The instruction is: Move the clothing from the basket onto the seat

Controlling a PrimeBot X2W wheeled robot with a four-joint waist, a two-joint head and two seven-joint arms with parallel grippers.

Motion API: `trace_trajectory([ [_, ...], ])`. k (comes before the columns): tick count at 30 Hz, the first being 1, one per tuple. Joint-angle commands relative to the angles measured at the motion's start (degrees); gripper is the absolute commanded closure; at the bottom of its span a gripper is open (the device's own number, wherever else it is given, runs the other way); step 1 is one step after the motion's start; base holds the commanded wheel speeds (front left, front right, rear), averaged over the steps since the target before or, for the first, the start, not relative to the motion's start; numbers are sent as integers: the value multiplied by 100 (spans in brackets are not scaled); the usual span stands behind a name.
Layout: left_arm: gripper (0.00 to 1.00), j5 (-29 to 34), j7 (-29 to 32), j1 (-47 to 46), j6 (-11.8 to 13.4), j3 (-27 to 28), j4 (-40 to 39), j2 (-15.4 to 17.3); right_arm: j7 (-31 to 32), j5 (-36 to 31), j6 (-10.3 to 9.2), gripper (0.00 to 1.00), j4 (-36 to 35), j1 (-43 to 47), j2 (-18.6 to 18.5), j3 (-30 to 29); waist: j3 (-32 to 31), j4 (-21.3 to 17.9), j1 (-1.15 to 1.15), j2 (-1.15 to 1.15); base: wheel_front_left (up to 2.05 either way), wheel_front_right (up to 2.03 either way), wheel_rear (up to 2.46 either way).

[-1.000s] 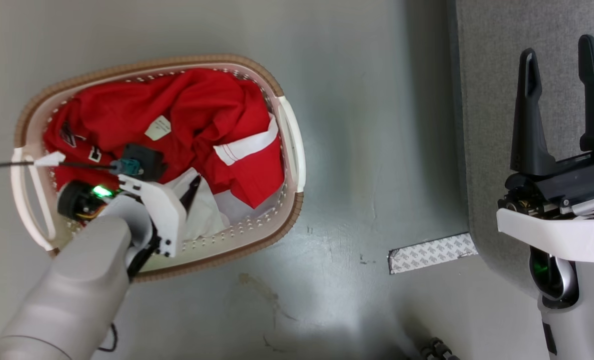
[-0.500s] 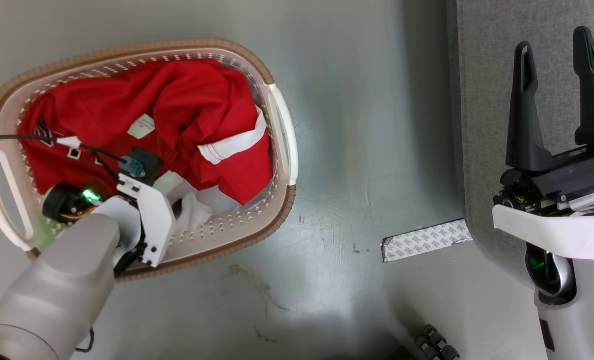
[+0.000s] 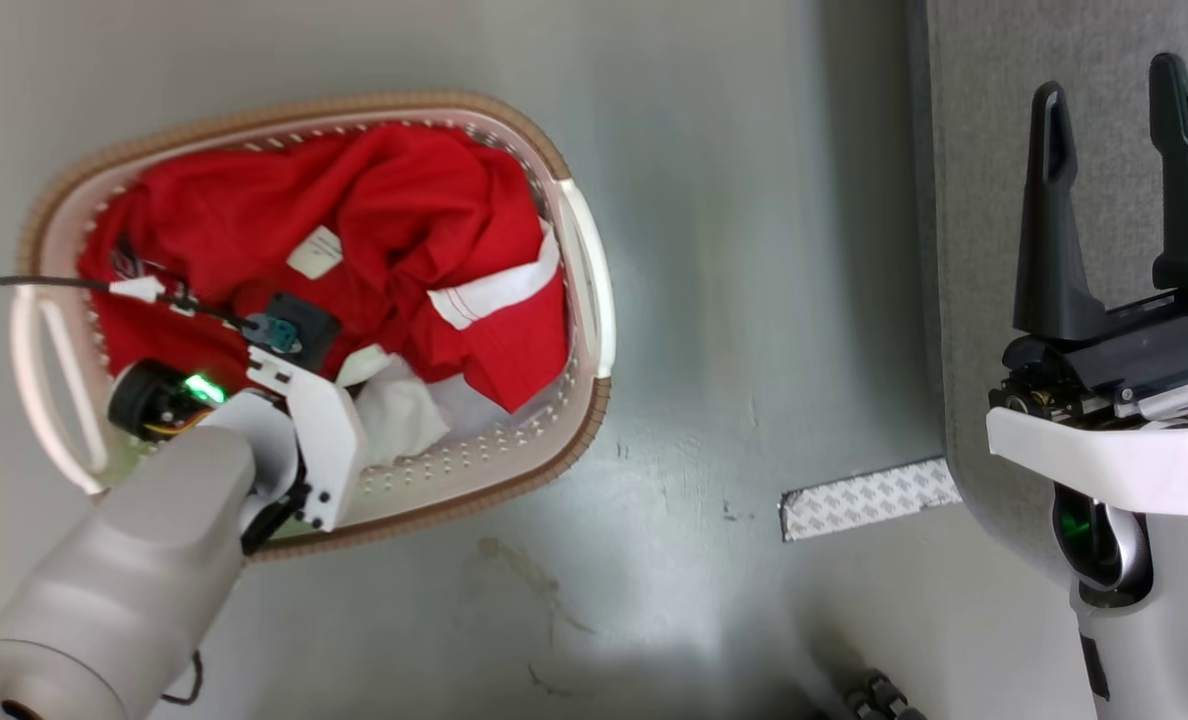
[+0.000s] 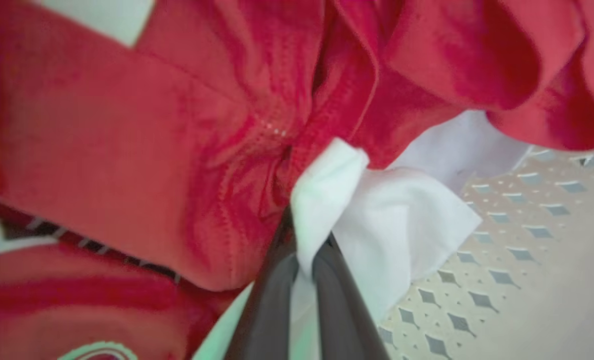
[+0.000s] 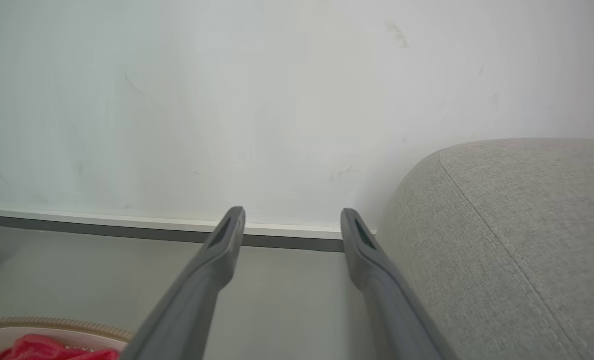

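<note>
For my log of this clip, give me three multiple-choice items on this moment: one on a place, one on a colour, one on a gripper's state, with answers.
1. Where does the basket stand relative to the seat?
A. On top of it
B. On the floor, to its left
C. Under it

2. The left gripper pinches a fold of the clothing. What colour is that fold?
A. Yellow
B. White
C. Blue

3. What state is the right gripper in?
A. Fingers apart, holding nothing
B. Shut on the clothing
C. Shut on the basket's handle

Answers:
1 B: the head view shows it on the grey floor, left of the seat's edge.
2 B: the left wrist view shows white cloth between the two dark fingers.
3 A: the right wrist view shows a bare gap between the fingers.
</note>
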Motion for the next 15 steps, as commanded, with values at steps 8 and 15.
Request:
trace_trajectory([
  [8, 100, -412, -715, 427, 9, -121, 45, -310, -1, -275, -12, 0, 210, 167, 17, -61, -1152, 271, 0, 0, 0, 0, 0],
  [15, 100, -543, -1265, 736, 8, -189, -89, -483, -1, -504, -12, 0, 409, 389, 15, -29, -2095, 500, 0, 0, 0, 0, 0],
])
